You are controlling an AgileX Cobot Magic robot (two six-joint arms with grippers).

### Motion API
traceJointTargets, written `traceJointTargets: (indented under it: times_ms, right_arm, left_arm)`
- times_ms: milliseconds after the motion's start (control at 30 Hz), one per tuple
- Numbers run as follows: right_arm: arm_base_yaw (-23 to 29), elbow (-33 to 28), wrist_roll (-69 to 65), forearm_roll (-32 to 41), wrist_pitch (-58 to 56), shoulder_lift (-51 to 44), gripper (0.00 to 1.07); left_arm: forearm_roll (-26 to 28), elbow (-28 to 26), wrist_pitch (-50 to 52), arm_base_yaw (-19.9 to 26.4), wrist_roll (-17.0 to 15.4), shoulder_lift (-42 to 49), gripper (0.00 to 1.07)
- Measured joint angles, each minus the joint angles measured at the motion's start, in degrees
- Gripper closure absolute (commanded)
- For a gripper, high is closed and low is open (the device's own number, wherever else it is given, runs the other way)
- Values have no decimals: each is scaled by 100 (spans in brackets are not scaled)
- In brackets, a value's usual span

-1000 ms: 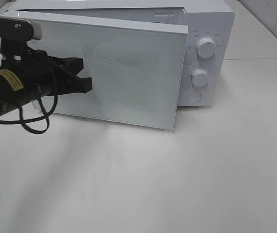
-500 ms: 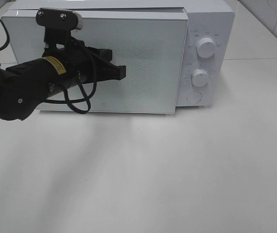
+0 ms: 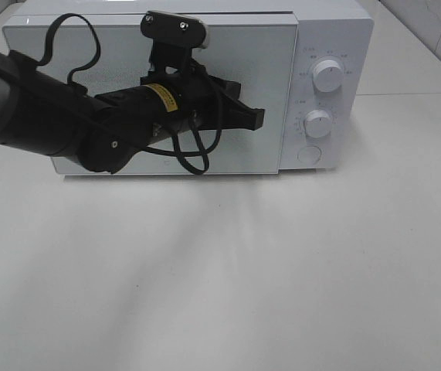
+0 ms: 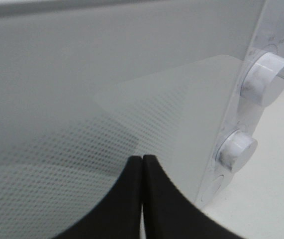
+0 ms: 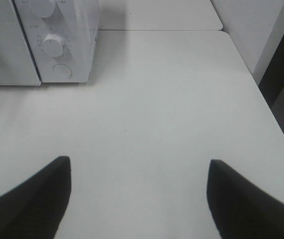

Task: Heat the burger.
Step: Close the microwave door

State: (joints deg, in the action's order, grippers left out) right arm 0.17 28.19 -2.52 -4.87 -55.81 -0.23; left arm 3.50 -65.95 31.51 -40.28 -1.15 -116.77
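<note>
The burger does not show in any view. The white microwave (image 3: 344,31) stands at the back of the table, and its frosted door (image 3: 251,62) lies flush against the body. My left gripper (image 3: 257,118) is shut and empty, with its black tips against the door's right part, near the knobs. In the left wrist view the closed fingertips (image 4: 142,158) meet in front of the door (image 4: 82,99). My right gripper (image 5: 139,164) is open and empty over the bare table, right of the microwave (image 5: 72,30). It is out of the exterior high view.
The microwave panel has an upper knob (image 3: 327,75), a lower knob (image 3: 318,123) and a round button (image 3: 310,154). My left arm (image 3: 42,116) stretches across the door front. The white table (image 3: 243,270) ends at a right edge (image 5: 261,84).
My left arm swept to the right along the door, and the door swung from ajar to flush against the microwave body. The gripper stayed shut.
</note>
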Motion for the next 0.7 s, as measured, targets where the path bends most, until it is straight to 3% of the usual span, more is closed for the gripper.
traceJointTargets:
  times_ms: [333,700]
  right_arm:
    - [0,0,0,0,0,0,38]
    - [0,0,0,0,0,0,38]
  left_arm:
    - [46,-796,-464,-155,52,-441,107]
    - [286,-1008,-854,-361,40,-435,107]
